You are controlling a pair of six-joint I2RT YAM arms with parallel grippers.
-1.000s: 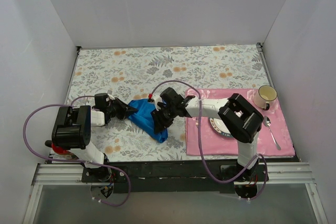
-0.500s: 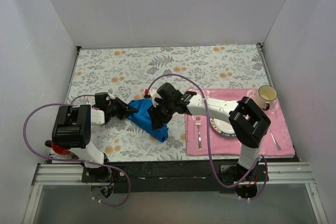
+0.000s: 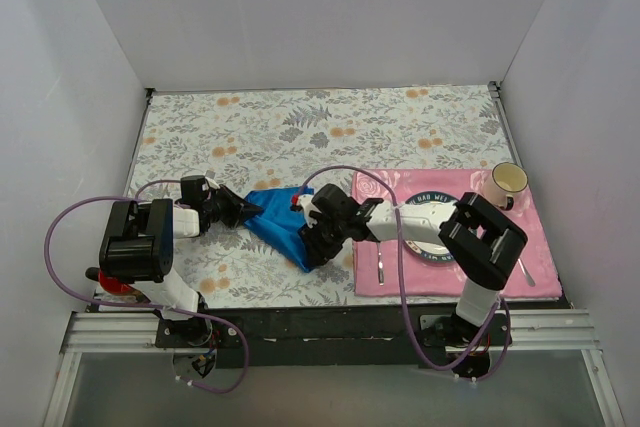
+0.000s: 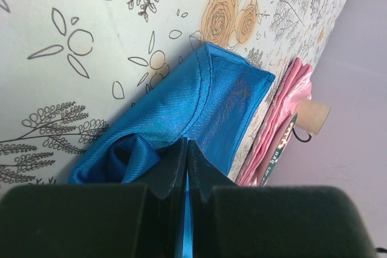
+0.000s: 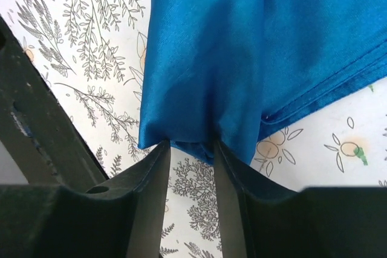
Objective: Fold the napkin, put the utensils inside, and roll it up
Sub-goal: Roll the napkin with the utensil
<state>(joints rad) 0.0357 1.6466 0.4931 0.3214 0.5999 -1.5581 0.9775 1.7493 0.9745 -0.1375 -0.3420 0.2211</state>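
The blue napkin (image 3: 278, 219) lies folded and bunched on the floral tablecloth, left of the pink placemat (image 3: 540, 277). My left gripper (image 3: 247, 211) is shut on its left edge; in the left wrist view a thin strip of the napkin (image 4: 217, 98) runs between the closed fingertips (image 4: 175, 164). My right gripper (image 3: 316, 244) is open at the napkin's near right end; in the right wrist view the napkin (image 5: 242, 46) bunches between the two fingertips (image 5: 158, 155). No knife shows in any view.
On the pink placemat sit a plate (image 3: 432, 219), a fork (image 3: 379, 263), a spoon (image 3: 521, 255) and a mug (image 3: 507, 183). White walls enclose the table on three sides. The black base rail (image 3: 320, 322) runs along the near edge.
My right gripper has moved down the napkin toward its near right end, and the arm now lies lower, uncovering the plate. More of the napkin's top edge is uncovered. The left gripper has stayed put.
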